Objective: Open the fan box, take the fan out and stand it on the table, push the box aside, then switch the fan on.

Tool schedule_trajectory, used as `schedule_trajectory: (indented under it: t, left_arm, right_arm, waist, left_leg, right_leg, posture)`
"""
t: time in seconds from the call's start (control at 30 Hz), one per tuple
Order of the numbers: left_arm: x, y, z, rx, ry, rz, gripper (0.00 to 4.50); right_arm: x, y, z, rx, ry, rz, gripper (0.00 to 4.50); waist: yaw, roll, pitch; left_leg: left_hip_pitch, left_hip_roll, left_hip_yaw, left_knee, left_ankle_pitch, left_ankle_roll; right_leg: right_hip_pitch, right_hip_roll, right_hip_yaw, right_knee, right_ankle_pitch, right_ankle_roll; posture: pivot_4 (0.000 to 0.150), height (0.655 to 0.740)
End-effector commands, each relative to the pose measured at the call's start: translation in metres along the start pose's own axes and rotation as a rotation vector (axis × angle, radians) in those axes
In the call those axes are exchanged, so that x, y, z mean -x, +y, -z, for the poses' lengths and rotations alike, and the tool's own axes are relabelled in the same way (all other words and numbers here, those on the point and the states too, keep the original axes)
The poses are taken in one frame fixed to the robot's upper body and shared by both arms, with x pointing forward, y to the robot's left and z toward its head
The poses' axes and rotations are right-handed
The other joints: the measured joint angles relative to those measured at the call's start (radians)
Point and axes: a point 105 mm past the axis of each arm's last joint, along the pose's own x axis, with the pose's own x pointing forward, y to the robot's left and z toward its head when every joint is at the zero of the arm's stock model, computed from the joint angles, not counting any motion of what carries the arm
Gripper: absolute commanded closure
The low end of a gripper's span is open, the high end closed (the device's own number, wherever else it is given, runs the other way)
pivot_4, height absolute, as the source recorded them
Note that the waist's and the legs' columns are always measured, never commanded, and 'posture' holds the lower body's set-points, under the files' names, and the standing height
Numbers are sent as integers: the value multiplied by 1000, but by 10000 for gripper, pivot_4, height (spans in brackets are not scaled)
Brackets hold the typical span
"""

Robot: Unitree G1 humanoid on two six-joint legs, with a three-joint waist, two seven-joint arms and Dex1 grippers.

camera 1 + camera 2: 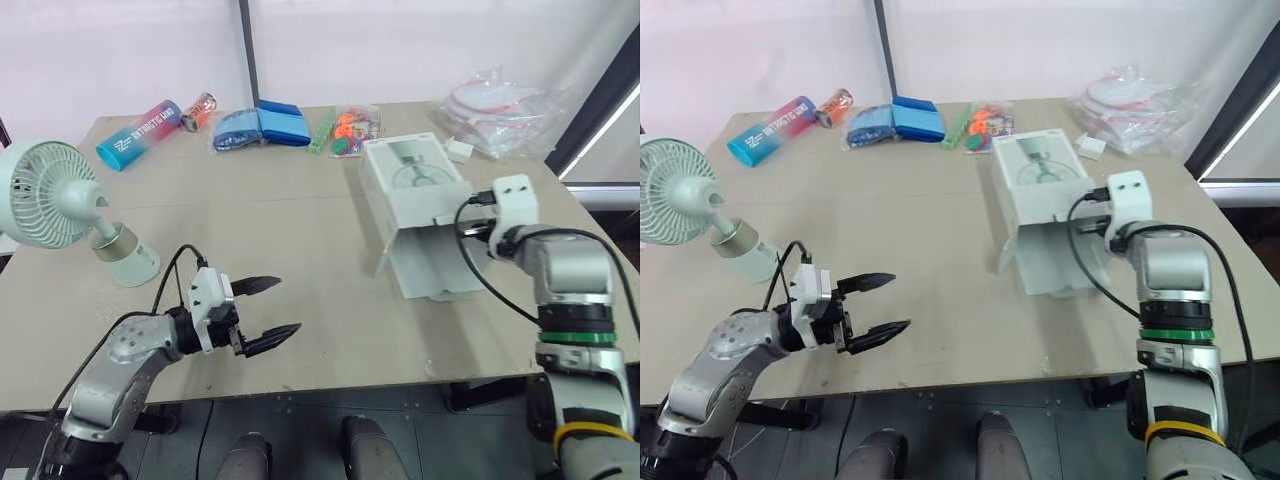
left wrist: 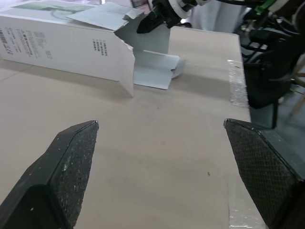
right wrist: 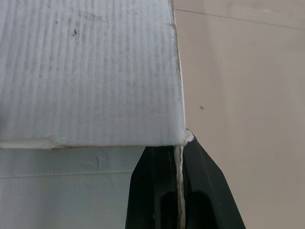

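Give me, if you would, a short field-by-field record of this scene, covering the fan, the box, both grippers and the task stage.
fan: out of the box, standing on its base at the table's left
box: lying on the table's right, near end open
left gripper: open, holding nothing, over bare table near the front edge
right gripper: shut on a box flap
table's far side: tube, bags
stage: box opened, fan stood up; pushing the box aside is under way
fan running: cannot tell

Cardboard, plastic and a matt tabletop.
The fan box point(image 1: 415, 190) is white ribbed cardboard; the table point(image 1: 290, 250) is smooth and matt; the fan point(image 1: 45, 195) looks like plastic.
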Motion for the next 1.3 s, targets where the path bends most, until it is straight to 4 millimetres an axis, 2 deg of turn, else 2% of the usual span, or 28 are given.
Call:
schedule_trajectory:
  t: [0.03, 0.13, 0.23, 0.33, 0.37, 0.4, 0.43, 0.47, 0.5, 0.57, 0.63, 0.67, 0.77, 0.87, 1.0, 1.03, 1.1, 1.17, 1.3]
  left_arm:
    - [-4, 5, -3, -39, 1, 42, 0]
    - [-7, 6, -2, -48, -1, 60, 0]
    - [-8, 7, -1, -56, -5, 59, 0]
    - [-9, 8, -4, -61, -24, 50, 0]
    - [-9, 9, -5, -63, -27, 48, 0]
    - [-9, 9, -5, -65, -29, 48, 0]
    - [-8, 9, -5, -64, -28, 47, 0]
    - [-8, 9, -5, -63, -28, 46, 0]
    - [-7, 9, -5, -61, -26, 45, 0]
    - [-5, 9, -5, -59, -20, 38, 0]
    - [-2, 9, -5, -59, -11, 32, 0]
    - [1, 9, -4, -59, -2, 29, 0]
    - [8, 10, -3, -53, 16, 17, 0]
    - [14, 15, -2, -32, 16, -28, 0]
    - [20, 15, 3, 25, 1, -73, 0]
    - [22, 15, 3, 31, -1, -84, 0]
    - [28, 18, 0, 32, -13, -141, 0]
    - [33, 19, -1, 25, -19, -184, 0]
    - [37, 20, -5, 5, -59, -287, 0]
  right_arm:
    - [19, -25, -5, -26, -35, 80, 44614]
    - [25, -36, 7, -48, 4, 114, 44614]
    - [27, -40, 8, -38, -3, 123, 44614]
    - [28, -39, 8, -10, -15, 113, 35448]
    - [28, -36, 8, -2, -20, 99, 35448]
    - [28, -34, 7, 3, -24, 88, 29061]
    - [29, -32, 7, 6, -29, 74, 24618]
    - [29, -30, 6, 7, -33, 65, 22094]
    - [34, -28, 3, 43, -52, 39, 16043]
    - [42, -29, 1, 102, -56, 1, 9905]
    - [54, -30, 4, 218, -54, -51, 1636]
    - [60, -30, 6, 277, -46, -83, 287]
    - [79, -37, 10, 412, -42, -154, 287]
    - [96, -41, 5, 535, -96, -221, 287]
    - [116, -22, -7, 621, -232, -397, 287]
    - [119, -13, -12, 616, -284, -449, 287]
    - [127, 29, -31, 557, -473, -641, 287]
    - [131, 59, -42, 508, -588, -775, 287]
    - [123, 99, -55, 455, -706, -949, 287]
  waist:
    - [1, 0, 0]
    - [0, 0, 0]
    - [-1, 0, 0]
    - [-1, 0, 0]
    - [-1, 0, 0]
    - [0, 0, 0]
    - [-1, 0, 0]
    - [-1, 0, 0]
    - [0, 0, 0]
    - [0, 1, 0]
    - [7, 2, 0]
    - [9, 2, 0]
    - [9, 1, 0]
    - [7, 2, 0]
    - [1, 2, 1]
    - [0, 2, 1]
    - [-3, 0, 3]
    - [-5, -1, 3]
    - [0, -2, 4]
  left_leg:
    - [0, 0, 0, 0, 0, 0]
    - [0, 0, 0, 0, 0, 0]
    - [1, 0, 0, 0, 0, 0]
    - [1, 0, 1, 0, 0, 1]
    - [1, 0, 1, 0, 0, 1]
    - [1, 0, 1, 0, 0, 1]
    - [1, 0, 1, 0, 0, 1]
    - [1, 0, 1, 0, 0, 1]
    - [1, 0, 1, 0, 0, 1]
    - [1, 0, 1, 0, 0, 1]
    - [0, 0, 1, 0, 0, 1]
    - [-1, 0, 0, 0, 0, 1]
    - [0, 0, 1, 1, -1, 3]
    - [2, 0, 1, 1, -1, 3]
    - [12, 1, 2, -1, -4, 8]
    - [15, 1, 3, -1, -5, 10]
    - [18, 2, 3, -1, -5, 11]
    - [21, 4, 4, -1, -6, 10]
    - [23, 5, 4, 0, -6, 10]
  right_leg:
    - [0, 0, 0, 0, 0, 0]
    - [0, 0, 0, 0, 0, 0]
    - [0, 0, 0, 0, 0, 0]
    - [0, 0, 1, 0, 0, 0]
    - [1, 0, 1, 0, 0, 0]
    - [1, 0, 1, 0, 0, 0]
    - [1, 0, 1, 0, 0, 0]
    - [1, 0, 1, 0, 0, 0]
    - [1, 0, 1, -1, 0, 0]
    - [1, 0, 1, -1, 0, 0]
    - [1, 0, 1, -1, 0, 1]
    - [1, 0, 1, -2, 0, 1]
    - [2, 0, 1, -3, 0, 2]
    - [4, 0, 1, -3, 0, 2]
    - [19, 0, 1, -4, -8, 8]
    - [22, 1, 1, -4, -10, 9]
    - [25, 1, 1, -4, -11, 9]
    - [27, 3, 2, -4, -10, 8]
    - [28, 5, 2, -6, -8, 4]
  posture:
    - [1500, 7400]
    - [1500, 7400]
    - [1500, 7400]
    - [1500, 7400]
    - [1500, 7400]
    - [1500, 7400]
    - [1500, 7400]
    - [1500, 7400]
    - [1500, 7400]
    - [1500, 7400]
    - [1500, 7400]
    - [1500, 7400]
    - [1500, 7400]
    - [1500, 7400]
    - [1500, 7400]
    - [1500, 7400]
    - [1500, 7400]
    - [1500, 7400]
    - [1500, 7400]
